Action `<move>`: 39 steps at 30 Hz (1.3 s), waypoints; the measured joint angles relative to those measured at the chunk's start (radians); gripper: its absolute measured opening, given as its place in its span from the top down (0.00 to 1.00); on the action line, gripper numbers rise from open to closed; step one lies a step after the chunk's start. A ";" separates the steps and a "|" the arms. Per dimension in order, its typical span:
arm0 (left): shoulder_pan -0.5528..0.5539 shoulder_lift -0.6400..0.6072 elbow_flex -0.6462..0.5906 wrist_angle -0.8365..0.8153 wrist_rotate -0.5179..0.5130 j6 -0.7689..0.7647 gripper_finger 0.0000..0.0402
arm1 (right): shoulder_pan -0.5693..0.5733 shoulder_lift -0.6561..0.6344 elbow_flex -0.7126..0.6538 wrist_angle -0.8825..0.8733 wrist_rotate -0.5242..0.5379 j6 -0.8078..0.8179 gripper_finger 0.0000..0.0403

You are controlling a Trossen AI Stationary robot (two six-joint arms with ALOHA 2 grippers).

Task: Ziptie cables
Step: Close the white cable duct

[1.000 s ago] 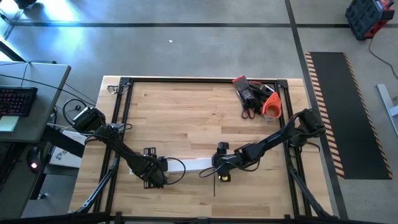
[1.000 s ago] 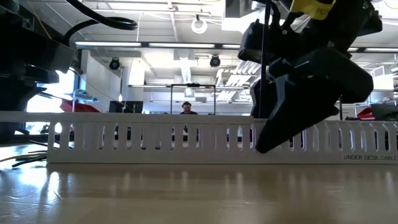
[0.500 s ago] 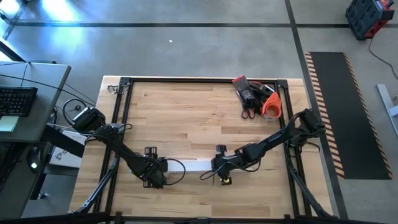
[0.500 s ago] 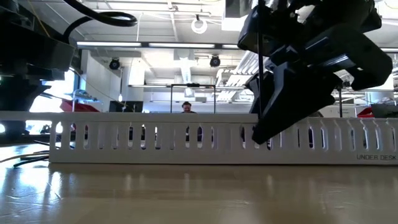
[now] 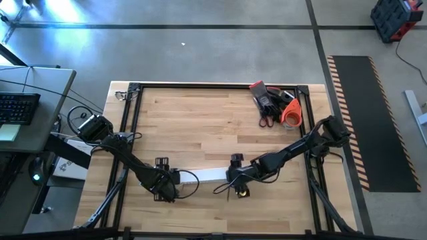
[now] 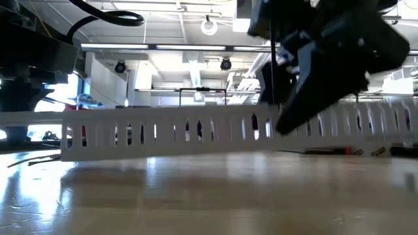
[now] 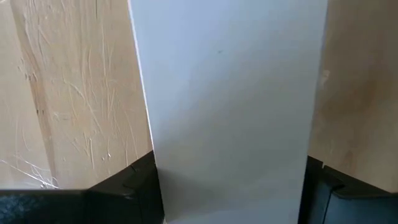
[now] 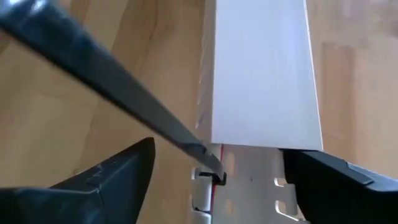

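Note:
A long white slotted channel (image 5: pixel 203 176) with a flat white cover lies near the table's near edge between my two grippers. In the low view the channel (image 6: pixel 170 130) slants, its right end raised. My left gripper (image 5: pixel 167 183) is shut on its left end. My right gripper (image 5: pixel 233 178) is open at its right end, one finger (image 8: pixel 112 177) on each side. A black ziptie (image 8: pixel 124 93) sticks into a slot there and stands upright (image 6: pixel 272 72). Thin black cables (image 5: pixel 192 187) loop on the wood beside the left gripper. My left gripper (image 7: pixel 230 180) pinches the channel's white cover (image 7: pixel 230 112) at its left end, one finger on each long edge. The fingers (image 7: pixel 127 186) lie along the strip, coming from the table's left. My right gripper (image 8: pixel 217 180) straddles the channel's right end (image 8: pixel 249 186). Wood shows between one finger and the channel, and I cannot tell whether the other finger (image 8: pixel 336 180) touches it.
A heap of red, black and orange tools (image 5: pixel 273 103) sits at the table's far right corner. A black frame (image 5: pixel 133 120) runs round the table edges. Bare wood (image 5: pixel 200 127) lies between the heap and the grippers. A desk with a keyboard (image 5: pixel 17 107) stands to the left.
The channel's right end has risen off the table, so the strip now slants up to the right, and it has shifted slightly rightward in the low view. My right gripper has risen with it.

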 joint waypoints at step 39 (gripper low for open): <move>-0.023 0.000 -0.001 -0.029 0.061 -0.024 0.46 | 0.035 -0.053 -0.149 0.311 0.145 0.076 0.24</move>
